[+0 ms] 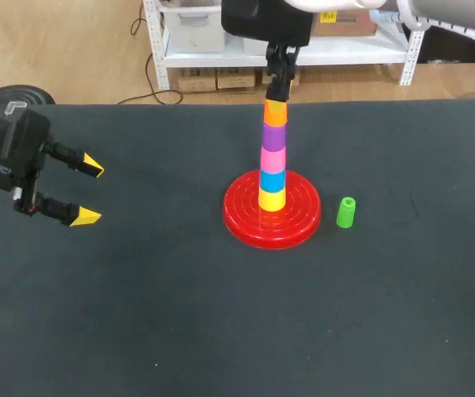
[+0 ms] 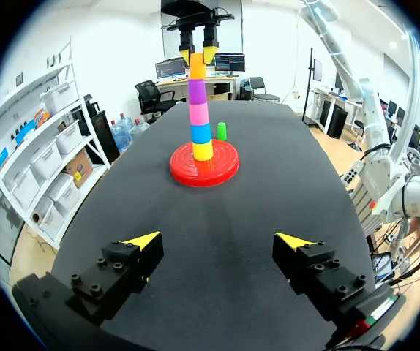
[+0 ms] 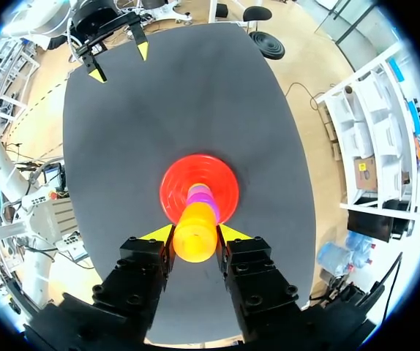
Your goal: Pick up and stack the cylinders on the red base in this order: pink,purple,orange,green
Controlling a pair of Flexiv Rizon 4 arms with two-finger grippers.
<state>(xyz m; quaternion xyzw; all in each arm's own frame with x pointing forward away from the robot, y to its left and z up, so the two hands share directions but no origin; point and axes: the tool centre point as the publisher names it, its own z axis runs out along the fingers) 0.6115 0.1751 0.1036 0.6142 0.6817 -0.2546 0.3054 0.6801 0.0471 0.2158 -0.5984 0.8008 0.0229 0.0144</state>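
Observation:
On the red base stands a tower: yellow, blue, pink and purple cylinders, with the orange cylinder on top. My right gripper comes straight down on the tower and is shut on the orange cylinder, one yellow tip on each side. The green cylinder stands on the table just right of the base. At the table's left, well away from the tower, my left gripper hangs open and holds nothing; its wrist view shows the tower far ahead.
The dark table carries only the base, the tower and the green cylinder. In the right wrist view my left gripper shows at the table's far end.

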